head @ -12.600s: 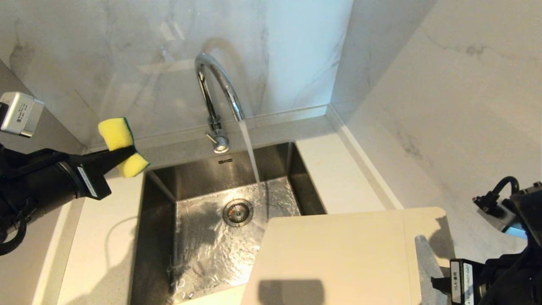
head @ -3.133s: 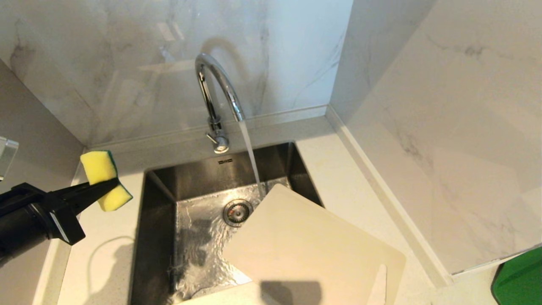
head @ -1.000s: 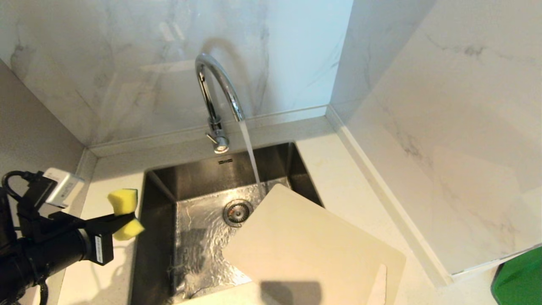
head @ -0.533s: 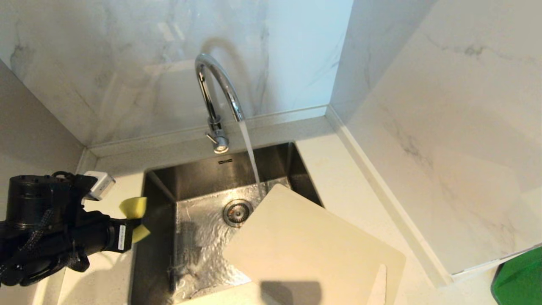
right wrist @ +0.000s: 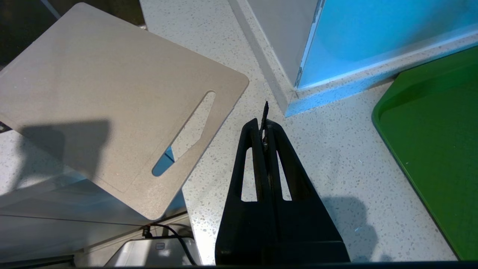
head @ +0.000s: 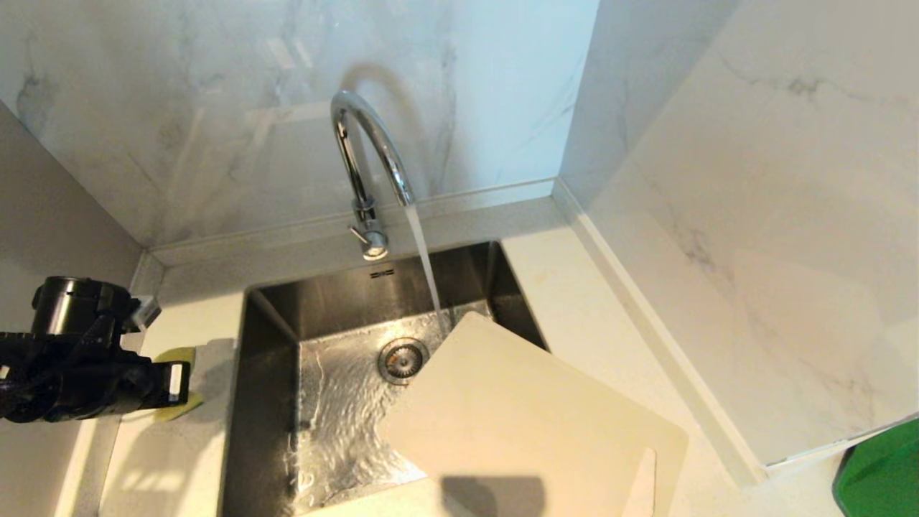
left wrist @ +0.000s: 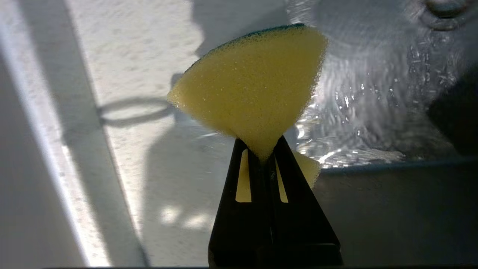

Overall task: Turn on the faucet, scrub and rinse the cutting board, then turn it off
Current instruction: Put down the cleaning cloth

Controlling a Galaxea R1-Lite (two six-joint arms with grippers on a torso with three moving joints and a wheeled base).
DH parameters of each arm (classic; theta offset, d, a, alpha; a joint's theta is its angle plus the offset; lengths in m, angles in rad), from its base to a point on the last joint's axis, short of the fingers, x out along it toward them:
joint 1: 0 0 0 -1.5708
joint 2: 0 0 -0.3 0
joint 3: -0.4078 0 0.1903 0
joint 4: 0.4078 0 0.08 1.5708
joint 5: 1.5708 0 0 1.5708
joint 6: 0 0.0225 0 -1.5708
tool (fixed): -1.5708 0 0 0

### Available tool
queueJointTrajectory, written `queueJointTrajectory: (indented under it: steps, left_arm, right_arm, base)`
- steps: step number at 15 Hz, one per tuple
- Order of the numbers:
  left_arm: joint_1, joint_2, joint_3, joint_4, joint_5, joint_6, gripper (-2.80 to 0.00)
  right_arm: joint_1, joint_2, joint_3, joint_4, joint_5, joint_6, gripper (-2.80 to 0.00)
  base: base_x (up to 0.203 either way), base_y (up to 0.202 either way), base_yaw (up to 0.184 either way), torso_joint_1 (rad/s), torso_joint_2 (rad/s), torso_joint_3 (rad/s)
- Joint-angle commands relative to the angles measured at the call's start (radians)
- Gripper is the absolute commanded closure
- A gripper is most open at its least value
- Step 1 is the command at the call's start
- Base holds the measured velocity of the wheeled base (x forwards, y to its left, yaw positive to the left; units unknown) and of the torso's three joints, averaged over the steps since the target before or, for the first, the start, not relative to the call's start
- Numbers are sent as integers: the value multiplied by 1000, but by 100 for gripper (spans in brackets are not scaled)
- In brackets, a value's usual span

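While its black tapered fingers pinch a porous yellow sponge (left wrist: pixel 249 89) into a fan shape, the left pincer (left wrist: pixel 261 155) hangs low over the speckled pale worktop (head: pixel 179 459) beside the steel sink (head: pixel 337 402). The right pincer (right wrist: pixel 264 123) is pressed together on nothing, above the worktop near a green tray (right wrist: pixel 433 142). The cutting board (head: pixel 517 416), a smooth cream rectangle with rounded corners and a slot handle, lies tilted across the sink's right corner. Water streams from the arched chrome faucet (head: pixel 366 151).
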Motion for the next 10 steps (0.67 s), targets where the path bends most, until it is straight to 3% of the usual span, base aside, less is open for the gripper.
queueJointTrajectory:
  steps: [1, 7, 8, 10]
  left_arm:
    - [61, 82, -44, 14, 2, 0, 0]
    - [124, 159, -101, 17, 7, 26, 0]
    - [124, 165, -99, 14, 8, 51, -280]
    - [124, 169, -109, 16, 7, 61, -280]
  right_arm:
    - [-1, 1, 0, 0, 0, 0, 0]
    - [-1, 1, 0, 0, 0, 0, 0]
    - [-1, 1, 0, 0, 0, 0, 0]
    - [-1, 1, 0, 0, 0, 0, 0]
  base:
    - [0, 0, 0, 0, 0, 0]
    - [0, 0, 0, 0, 0, 0]
    - [0, 0, 0, 0, 0, 0]
    - [0, 0, 0, 0, 0, 0]
